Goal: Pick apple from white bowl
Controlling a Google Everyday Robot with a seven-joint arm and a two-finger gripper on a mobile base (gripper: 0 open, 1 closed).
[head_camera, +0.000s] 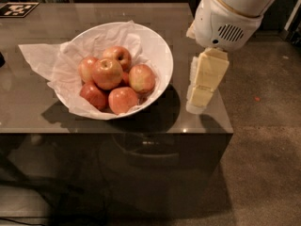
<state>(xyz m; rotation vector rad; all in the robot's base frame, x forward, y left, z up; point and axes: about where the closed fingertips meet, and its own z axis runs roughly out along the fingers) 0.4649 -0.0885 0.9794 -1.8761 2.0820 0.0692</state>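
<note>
The apple (107,73) tops the pile in the white bowl (161,51), so it's reachable from above; my gripper (200,97) hangs just right of the bowl, open or closed I cannot tell.

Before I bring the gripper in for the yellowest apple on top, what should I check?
1. Apple on top of the pile and uncovered: ok.
2. White bowl resting on the table: ok.
3. Gripper above the apple: not ok; it hangs to the right of the bowl, outside the rim.
4. Tissue paper clear of the apple: ok; it lines the bowl and spills over the left rim.
5. Redder apples apart from the target: not ok; they touch it and may shift.
</note>
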